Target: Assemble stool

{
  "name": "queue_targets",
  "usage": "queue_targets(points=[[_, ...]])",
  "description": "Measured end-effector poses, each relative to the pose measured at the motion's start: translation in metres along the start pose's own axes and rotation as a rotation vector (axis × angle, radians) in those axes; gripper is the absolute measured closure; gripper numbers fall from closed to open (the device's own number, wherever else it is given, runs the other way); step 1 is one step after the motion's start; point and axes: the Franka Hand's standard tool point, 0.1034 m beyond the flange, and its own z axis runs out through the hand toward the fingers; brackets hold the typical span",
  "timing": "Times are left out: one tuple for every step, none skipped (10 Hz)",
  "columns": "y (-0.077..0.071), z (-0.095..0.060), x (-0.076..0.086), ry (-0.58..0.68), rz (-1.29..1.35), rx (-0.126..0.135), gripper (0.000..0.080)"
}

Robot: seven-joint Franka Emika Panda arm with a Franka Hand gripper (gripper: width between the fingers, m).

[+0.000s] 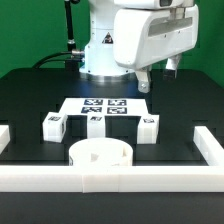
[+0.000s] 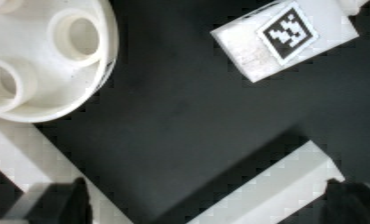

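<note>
The white round seat disc (image 1: 100, 155) lies sockets-up against the front rail; it also shows in the wrist view (image 2: 31, 55). Three short white legs with square tags stand in a row behind it: one at the exterior view's left (image 1: 52, 124), one in the middle (image 1: 95, 125), one at the right (image 1: 147, 124). One tagged leg (image 2: 280, 38) shows in the wrist view, apart from the seat. My gripper (image 1: 150, 80) hangs above the table to the right of the right leg. It is open and empty, with dark fingers (image 2: 49, 205) at the frame edge and nothing between them (image 2: 200, 205).
The marker board (image 1: 105, 108) lies flat behind the legs. White border rails run along the front (image 1: 120, 180), the left (image 1: 5, 135) and the right (image 1: 208, 148). A white strip (image 2: 253, 190) crosses below the gripper in the wrist view. The robot base (image 1: 100, 55) stands at the back.
</note>
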Motion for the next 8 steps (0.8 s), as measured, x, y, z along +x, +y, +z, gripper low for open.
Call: queue_targets(points=[[0.0,0.0,0.0,0.0,0.0,0.0,0.015],[0.0,0.0,0.0,0.0,0.0,0.0,0.015],[0.0,0.0,0.0,0.0,0.0,0.0,0.015],[0.0,0.0,0.0,0.0,0.0,0.0,0.015],[0.002,0.002,-0.002,0.004,-0.026,-0.002,0.015],[0.009,0.012,-0.017,0.011,-0.09,-0.008,0.015],[0.017,0.023,-0.031,0.01,-0.12,-0.005,0.015],[0.027,0.031,-0.037,0.023,-0.182,-0.018,0.015]])
